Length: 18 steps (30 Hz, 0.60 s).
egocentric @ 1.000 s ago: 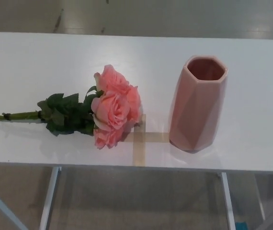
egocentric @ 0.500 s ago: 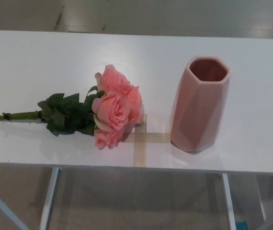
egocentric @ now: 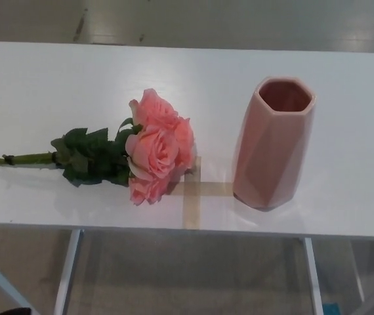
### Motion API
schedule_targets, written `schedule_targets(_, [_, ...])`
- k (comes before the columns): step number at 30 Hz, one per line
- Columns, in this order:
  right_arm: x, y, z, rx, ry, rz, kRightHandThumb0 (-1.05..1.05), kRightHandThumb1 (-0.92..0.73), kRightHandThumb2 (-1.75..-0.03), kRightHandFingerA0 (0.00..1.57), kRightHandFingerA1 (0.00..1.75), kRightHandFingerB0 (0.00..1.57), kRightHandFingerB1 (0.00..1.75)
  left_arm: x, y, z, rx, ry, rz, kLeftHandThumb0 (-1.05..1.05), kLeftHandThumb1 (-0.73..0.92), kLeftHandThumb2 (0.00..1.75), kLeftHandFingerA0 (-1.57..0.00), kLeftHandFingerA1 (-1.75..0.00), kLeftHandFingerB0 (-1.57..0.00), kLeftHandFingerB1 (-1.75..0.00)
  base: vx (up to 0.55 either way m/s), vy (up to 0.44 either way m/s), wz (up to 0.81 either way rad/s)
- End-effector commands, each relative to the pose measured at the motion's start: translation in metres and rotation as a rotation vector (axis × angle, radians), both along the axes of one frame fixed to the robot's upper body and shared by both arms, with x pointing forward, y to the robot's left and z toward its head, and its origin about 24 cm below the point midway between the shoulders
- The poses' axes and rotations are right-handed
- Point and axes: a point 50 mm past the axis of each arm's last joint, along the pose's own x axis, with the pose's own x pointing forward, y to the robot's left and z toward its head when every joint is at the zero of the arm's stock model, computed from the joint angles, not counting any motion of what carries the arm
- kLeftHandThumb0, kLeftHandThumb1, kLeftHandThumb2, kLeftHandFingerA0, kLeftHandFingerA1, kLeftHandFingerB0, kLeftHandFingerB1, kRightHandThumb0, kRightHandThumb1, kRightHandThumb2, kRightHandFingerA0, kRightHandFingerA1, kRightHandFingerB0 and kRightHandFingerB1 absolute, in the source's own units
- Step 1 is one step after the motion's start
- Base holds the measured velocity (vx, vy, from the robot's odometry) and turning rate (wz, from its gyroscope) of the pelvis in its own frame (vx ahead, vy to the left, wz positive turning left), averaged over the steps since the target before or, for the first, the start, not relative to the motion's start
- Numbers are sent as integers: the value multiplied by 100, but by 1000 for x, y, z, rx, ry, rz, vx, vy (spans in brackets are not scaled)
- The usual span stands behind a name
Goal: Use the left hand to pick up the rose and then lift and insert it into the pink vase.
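Observation:
A bunch of pink roses lies flat on the white table, blooms toward the centre. Its dark green leaves and thin green stem point left. A tall faceted pink vase stands upright to the right of the blooms, its mouth open and empty, about a hand's width from them. Only the dark tip of my left hand shows in the head view, at the bottom left edge.
A cross of tan tape is stuck to the table between the roses and the vase, near the front edge. The table's metal legs show below that edge, over a grey floor.
The whole picture shifted slightly a second ago, so the camera moved. The roses and the vase have stayed where they were.

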Motion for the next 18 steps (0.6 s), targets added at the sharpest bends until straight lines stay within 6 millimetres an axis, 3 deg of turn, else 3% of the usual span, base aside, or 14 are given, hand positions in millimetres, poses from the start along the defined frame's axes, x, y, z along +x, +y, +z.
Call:
schedule_targets(1, [-7, -4, -2, -15, 17, -8, -24, -56, -56, 70, 50, 60, 45, -20, -45, 62, -417, 75, -629, -39, 41, 52, -70, -47, -63, -43, 0, 0, 0])
schedule_targets(3, [-7, -3, -2, -24, 20, 0, -24, -55, -56, 68, 49, 61, 45, -20, -57, 90, -392, 36, -760, -38, 40, 52, -70, -48, -62, -42, 0, 0, 0])
schedule_targets(7, [-6, -4, -1, -28, 19, 5, -24, -55, -56, 68, 49, 61, 45, -22, -68, 115, -382, -30, -825, -42, 40, 53, -69, -48, -62, -42, 0, 0, 0])
schedule_targets(8, [-6, -4, -1, -23, 18, 0, -24, -56, -56, 69, 49, 61, 45, -23, -76, 134, -392, -114, -868, -44, 40, 53, -67, -48, -59, -41, 0, 0, 0])
schedule_targets(9, [-6, -4, -1, -23, 19, 1, -24, -56, -56, 70, 49, 61, 45, -24, -78, 140, -393, -141, -875, -44, 41, 53, -65, -47, -56, -40, 0, 0, 0])
schedule_targets(10, [-7, -4, -2, -25, 22, 4, -24, -55, -56, 69, 49, 62, 46, -24, -82, 153, -378, -230, -874, -51, 37, 66, -51, -50, -43, -44, 0, 0, 0])
schedule_targets(11, [-7, -4, -2, -28, 24, 6, -24, -55, -56, 69, 49, 62, 46, -25, -85, 166, -359, -320, -865, -51, 37, 66, -51, -50, -43, -44, 0, 0, 0])
schedule_targets(12, [-7, -4, -2, -28, 25, 7, -24, -55, -56, 70, 49, 62, 45, -25, -87, 175, -343, -389, -852, -47, 41, 53, -51, -43, -44, -36, 0, 0, 0])
schedule_targets(13, [-9, -4, -2, -28, 28, 5, -24, -55, -56, 70, 49, 62, 45, -25, -90, 186, -328, -491, -820, -45, 33, 73, -45, -55, -30, -44, 0, 0, 0])
schedule_targets(14, [-9, -4, -3, -30, 29, 6, -24, -55, -56, 70, 49, 62, 45, -23, -92, 194, -312, -579, -797, -53, 38, 65, -39, -46, -36, -41, 0, 0, 0])
schedule_targets(15, [-9, -5, -3, -31, 30, 6, -24, -55, -56, 70, 49, 62, 45, -22, -93, 197, -307, -612, -788, -53, 38, 65, -39, -46, -36, -41, 0, 0, 0])
schedule_targets(16, [-8, -4, -2, -32, 29, 6, -24, -55, -56, 70, 49, 62, 45, -19, -94, 205, -286, -680, -774, -46, 42, 53, -39, -39, -37, -34, 0, 0, 0])
schedule_targets(17, [-8, -4, -2, -31, 29, 4, -24, -55, -56, 71, 49, 62, 45, -18, -95, 210, -278, -719, -766, -52, 36, 69, -35, -48, -30, -41, 0, 0, 0])
schedule_targets(18, [-8, -3, -3, -32, 31, 4, -24, -55, -56, 72, 50, 62, 45, -16, -96, 216, -269, -760, -755, -53, 37, 68, -31, -45, -30, -41, 0, 0, 0])
